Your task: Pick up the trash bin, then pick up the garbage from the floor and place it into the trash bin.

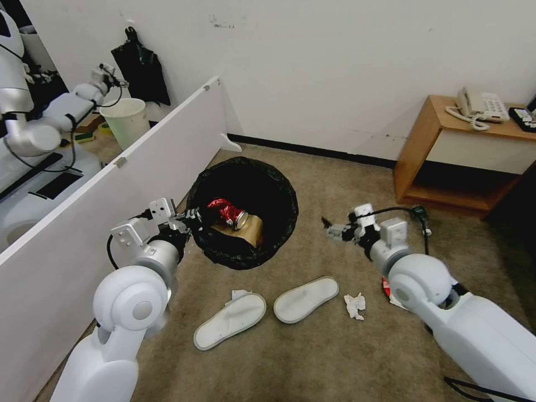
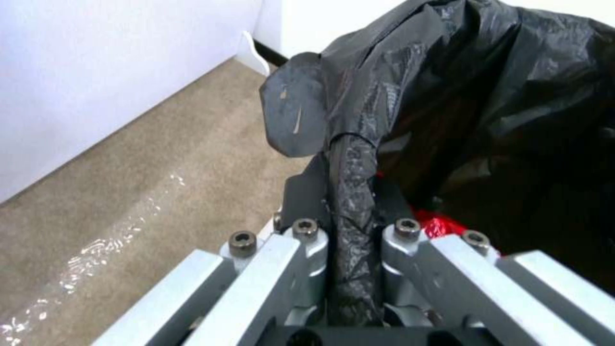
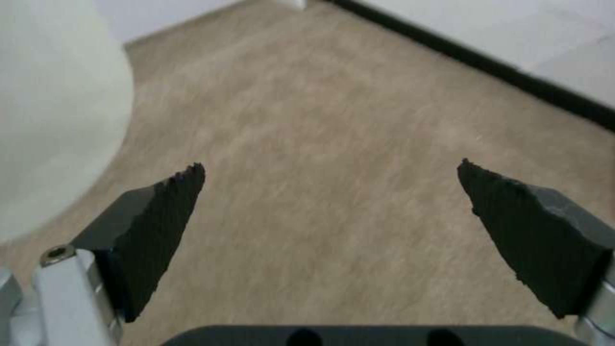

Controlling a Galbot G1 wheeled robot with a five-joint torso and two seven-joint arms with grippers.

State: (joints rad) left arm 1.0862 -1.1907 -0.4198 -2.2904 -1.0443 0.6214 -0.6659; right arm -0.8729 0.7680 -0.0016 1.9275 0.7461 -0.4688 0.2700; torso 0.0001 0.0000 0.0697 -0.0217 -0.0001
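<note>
The trash bin (image 1: 245, 167), lined with a black bag, is tilted toward me, and my left gripper (image 1: 192, 216) is shut on its near-left rim. In the left wrist view the fingers (image 2: 301, 202) clamp a fold of the bag (image 2: 480, 96). Inside the bin lie a crushed red can (image 1: 228, 212) and a brown paper bag (image 1: 251, 230). My right gripper (image 1: 329, 228) hangs open over bare carpet to the right of the bin, its jaws wide apart (image 3: 330, 166). Two white slippers (image 1: 230, 321) (image 1: 306, 291), a crumpled tissue (image 1: 354, 306) and a red-white wrapper (image 1: 386, 286), partly behind my right arm, lie on the floor.
A white partition panel (image 1: 111, 184) runs along the left, with an unlined bucket (image 1: 128, 120) and another robot (image 1: 33, 111) beyond it. A wooden side table (image 1: 446, 139) at the right wall holds a telephone (image 1: 480, 106) and a black remote (image 1: 522, 117).
</note>
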